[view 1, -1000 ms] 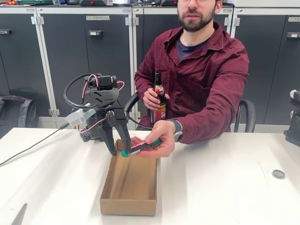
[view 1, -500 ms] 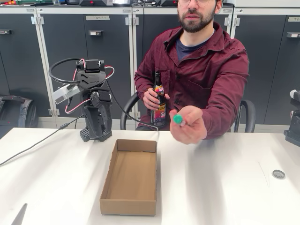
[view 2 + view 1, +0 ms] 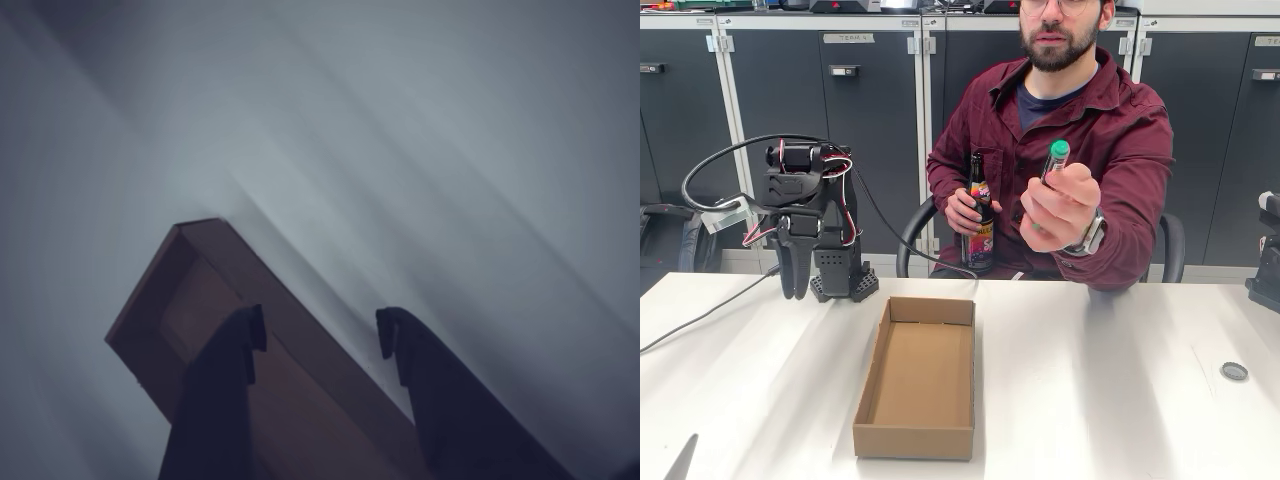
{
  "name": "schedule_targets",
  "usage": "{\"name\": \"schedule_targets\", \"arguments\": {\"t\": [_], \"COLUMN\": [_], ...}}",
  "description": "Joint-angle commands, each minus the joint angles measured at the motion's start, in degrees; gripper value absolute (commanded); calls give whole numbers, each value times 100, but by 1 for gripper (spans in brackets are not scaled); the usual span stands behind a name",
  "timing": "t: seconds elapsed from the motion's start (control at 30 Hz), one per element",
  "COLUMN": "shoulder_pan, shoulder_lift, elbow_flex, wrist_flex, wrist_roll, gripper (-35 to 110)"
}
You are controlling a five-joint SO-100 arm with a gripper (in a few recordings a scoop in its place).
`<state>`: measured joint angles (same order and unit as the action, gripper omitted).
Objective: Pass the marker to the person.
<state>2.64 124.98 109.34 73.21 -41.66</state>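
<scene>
Up in the person's raised hand sits the marker, green cap uppermost. Folded down at the left of the surface, the tool hangs empty, fingers apart, near the open cardboard box.

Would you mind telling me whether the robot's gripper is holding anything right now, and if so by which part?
Nothing: the gripper is open and empty. The marker is in the person's hand, gripped around its barrel, green cap up.
</scene>
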Motion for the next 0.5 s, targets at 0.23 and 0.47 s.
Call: {"name": "schedule_targets", "arguments": {"t": [0.23, 0.47], "shoulder_pan": [246, 202], "shoulder_lift": [536, 624], "elbow_flex": [272, 554], "wrist_flex": [-79, -308], "wrist_roll": [26, 97], "gripper": [24, 24]}}
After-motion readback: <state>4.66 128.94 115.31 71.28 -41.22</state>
